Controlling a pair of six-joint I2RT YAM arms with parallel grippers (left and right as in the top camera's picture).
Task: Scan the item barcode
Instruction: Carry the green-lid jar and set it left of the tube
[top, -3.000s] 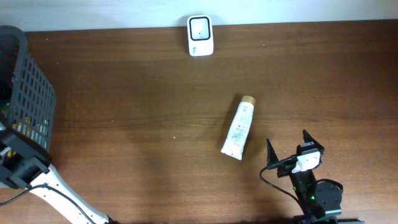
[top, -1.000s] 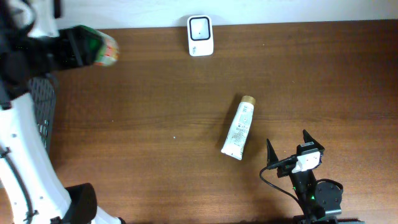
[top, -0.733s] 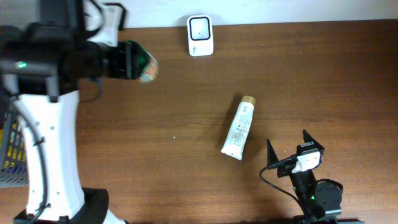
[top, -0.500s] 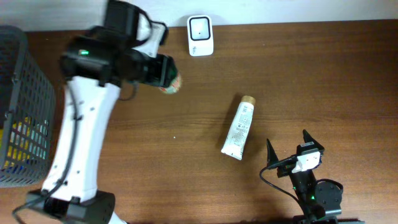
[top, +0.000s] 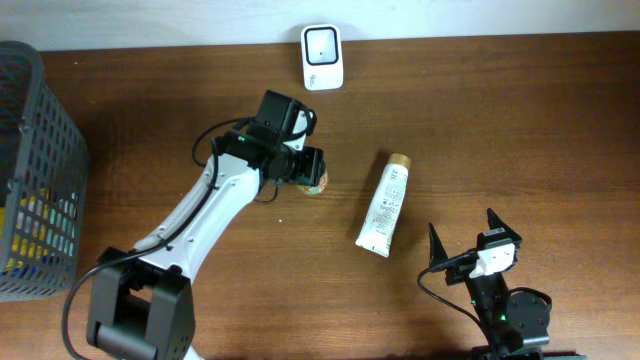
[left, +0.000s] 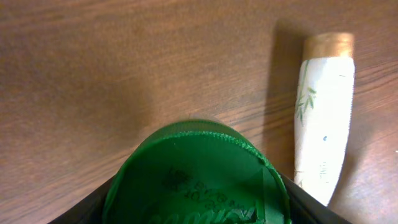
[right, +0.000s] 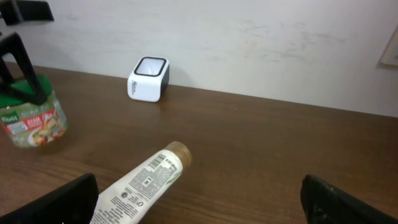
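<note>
The left end effector (top: 303, 166) grips a green-lidded jar (top: 316, 182) near a tube (top: 385, 205) on the desk (top: 500, 100); the right end effector (top: 461, 224) stands wide open.

You're at a mock shop checkout: a wooden table (top: 500, 120) against a plain white wall (right: 261, 37), a barcode scanner (top: 322, 57) at 12 o'clock, a mesh basket (top: 45, 170) at 9 o'clock, a labelled tube (top: 384, 205) near the centre.
</note>
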